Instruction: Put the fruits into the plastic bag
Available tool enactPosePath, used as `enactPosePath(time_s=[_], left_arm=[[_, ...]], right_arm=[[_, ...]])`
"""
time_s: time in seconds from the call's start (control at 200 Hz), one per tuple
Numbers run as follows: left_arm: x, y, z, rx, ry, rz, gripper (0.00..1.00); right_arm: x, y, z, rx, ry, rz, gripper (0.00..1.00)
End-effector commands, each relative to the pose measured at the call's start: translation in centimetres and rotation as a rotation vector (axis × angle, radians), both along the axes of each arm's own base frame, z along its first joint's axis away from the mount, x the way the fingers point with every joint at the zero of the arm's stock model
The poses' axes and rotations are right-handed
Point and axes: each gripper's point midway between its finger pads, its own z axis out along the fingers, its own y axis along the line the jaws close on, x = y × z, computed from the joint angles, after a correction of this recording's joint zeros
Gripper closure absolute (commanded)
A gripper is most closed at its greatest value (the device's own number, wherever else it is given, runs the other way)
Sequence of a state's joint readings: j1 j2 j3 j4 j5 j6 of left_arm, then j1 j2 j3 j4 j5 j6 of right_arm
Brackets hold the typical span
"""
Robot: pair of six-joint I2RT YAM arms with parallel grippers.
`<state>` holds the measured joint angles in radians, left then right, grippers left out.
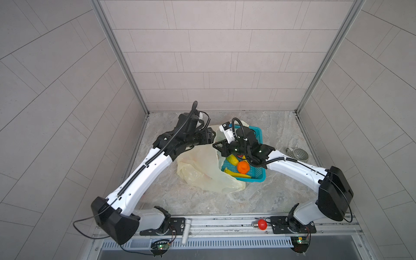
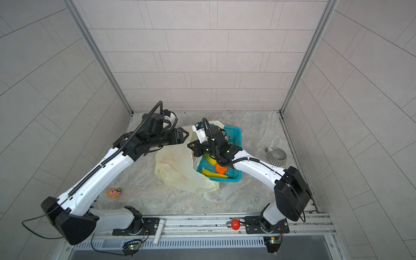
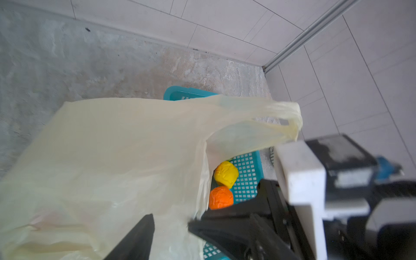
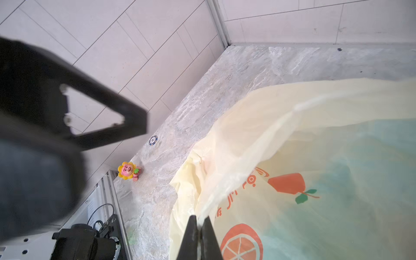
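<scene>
The cream-yellow plastic bag (image 1: 202, 166) (image 2: 177, 171) lies crumpled beside a teal basket (image 1: 256, 177). My right gripper (image 4: 199, 219) (image 1: 216, 145) is shut on the bag's rim and lifts it, so the printed film (image 4: 315, 146) stretches over the basket. My left gripper (image 1: 213, 135) (image 2: 185, 135) hovers open just behind that rim with nothing in it; one finger (image 3: 139, 238) shows over the bag (image 3: 112, 157). In the basket lie fruits: an orange round one (image 1: 243, 167) (image 3: 220, 197), a yellow lemon-like one (image 1: 232, 160) (image 3: 225, 173) and a banana (image 1: 237, 175). A loop handle (image 3: 290, 119) sticks up loose.
A grey striped mug (image 1: 297, 154) (image 2: 277, 155) lies near the right wall. A small flower toy (image 2: 114, 192) (image 4: 128, 171) sits at the front left by the wall. A red bulb (image 1: 261, 224) rests on the front rail. Tiled walls close in three sides.
</scene>
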<state>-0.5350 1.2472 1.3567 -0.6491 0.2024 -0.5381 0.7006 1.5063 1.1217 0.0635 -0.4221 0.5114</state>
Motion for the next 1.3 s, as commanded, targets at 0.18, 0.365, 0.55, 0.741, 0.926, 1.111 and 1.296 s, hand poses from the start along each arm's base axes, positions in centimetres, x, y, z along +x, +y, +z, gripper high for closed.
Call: enactPosePath(time_s=[0.18,0.365,0.55,0.741,0.926,1.111,1.296], left_arm=[[-5.3,0.0,-5.4,0.109,0.103,-0.104,0.09],[-5.7,-1.4,-5.5,0.17,0.059,-0.143,0.0],[-4.2,-1.6,-6.4,0.265,0.021,-0.073,0.0],[-1.9,-1.2,-6.7,0.301,-0.036,0.073,0.0],[-1.3,-2.4,-7.2,0.289,-0.049,0.095,0.0],[-0.9,-2.0,-8.8,0.314,-0.022,0.14,0.0],[-0.8,-0.9,-10.0,0.364,-0.004,0.192,0.26]], right_arm=[[1.6,-0.5,3.1,0.109,0.051,-0.091,1.0],[1.7,-0.6,3.3,0.107,0.088,-0.111,1.0],[1.4,-0.3,3.9,0.146,0.109,-0.101,1.0],[0.9,0.0,4.1,0.156,0.117,-0.089,1.0],[0.9,0.0,3.9,0.151,0.121,-0.089,1.0],[0.8,0.3,3.9,0.171,0.129,-0.08,1.0],[0.8,0.2,4.1,0.175,0.127,-0.077,1.0]])
